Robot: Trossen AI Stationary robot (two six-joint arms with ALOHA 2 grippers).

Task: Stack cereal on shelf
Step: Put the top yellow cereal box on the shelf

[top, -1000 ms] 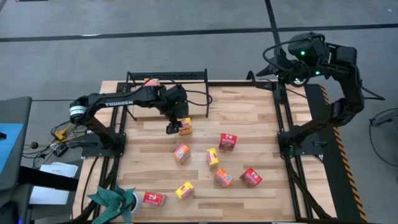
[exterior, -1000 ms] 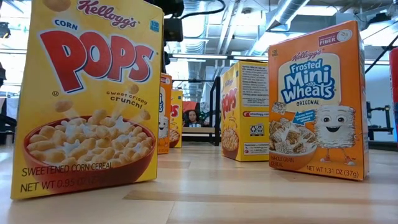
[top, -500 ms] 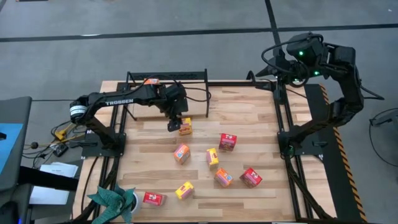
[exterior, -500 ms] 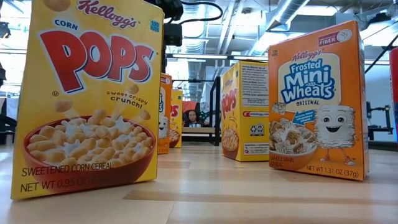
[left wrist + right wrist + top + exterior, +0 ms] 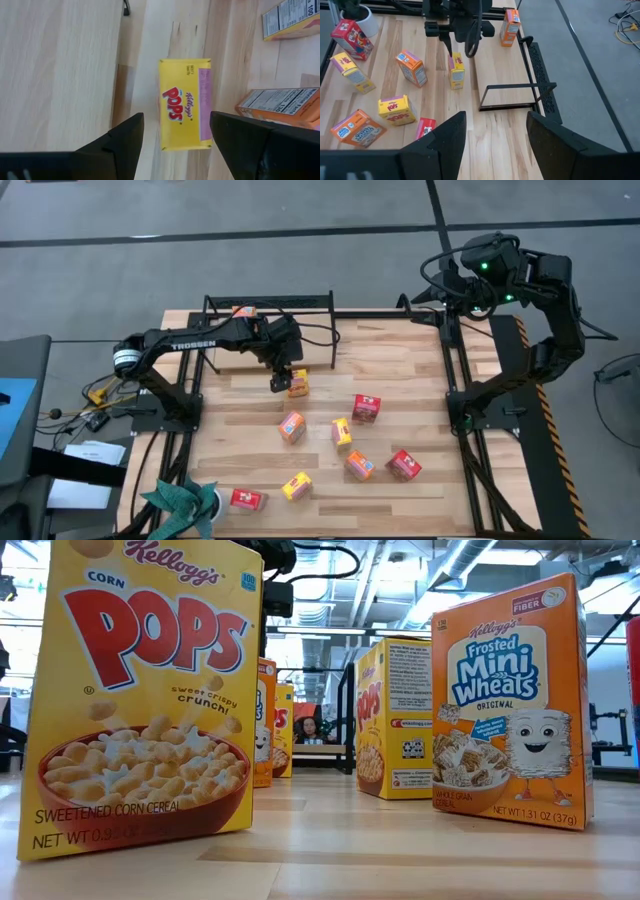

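Note:
My left gripper (image 5: 284, 380) (image 5: 176, 117) is open and points down over a yellow Pops cereal box (image 5: 185, 105) (image 5: 298, 383) that stands upright on the table just in front of the shelf. Its fingers stand on either side of the box top, without touching it as far as I see. The shelf (image 5: 270, 308) is a low black tube frame at the table's far edge; one orange box (image 5: 243, 311) stands at its left end. Several more cereal boxes lie scattered mid-table, among them an orange one (image 5: 291, 426) and a red one (image 5: 366, 408). My right gripper (image 5: 495, 125) waits open, high over the far right corner.
A white cup with a green plant (image 5: 190, 505) sits at the table's near left corner. Black rails (image 5: 452, 360) run along the table's right side. In the low view a large Pops box (image 5: 140, 690) and a Mini-Wheats box (image 5: 510, 705) stand close to the camera.
My left gripper has shifted a little toward the table's right and far side, closer over the yellow Pops box, staying open. The boxes have kept their places.

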